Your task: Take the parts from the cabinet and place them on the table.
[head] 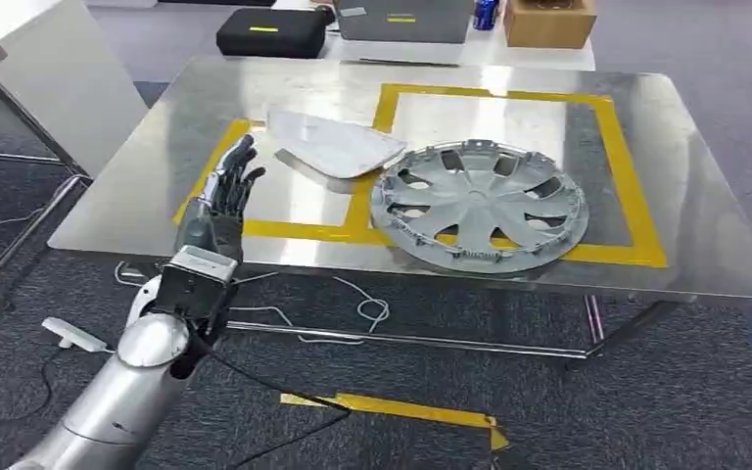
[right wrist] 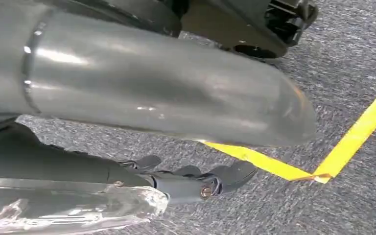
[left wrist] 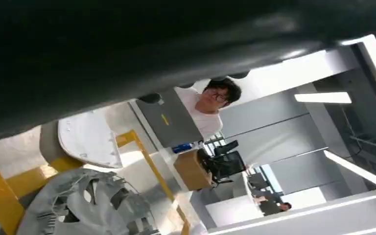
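Left hand [head: 223, 196] empty, fingers spread, beside white panel [head: 338, 145] and hubcap [head: 478, 202]; right hand [right wrist: 196, 182] over carpet, grip unclear.

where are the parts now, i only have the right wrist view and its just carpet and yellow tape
observer: the silver hubcap lies flat on the metal table, in the head view.
operator: anything else up there
observer: a white panel lies beside the hubcap, on the robot's left of it.
operator: is the left hand holding something
observer: no, the left hand holds nothing; its fingers are spread above the table's near left edge.
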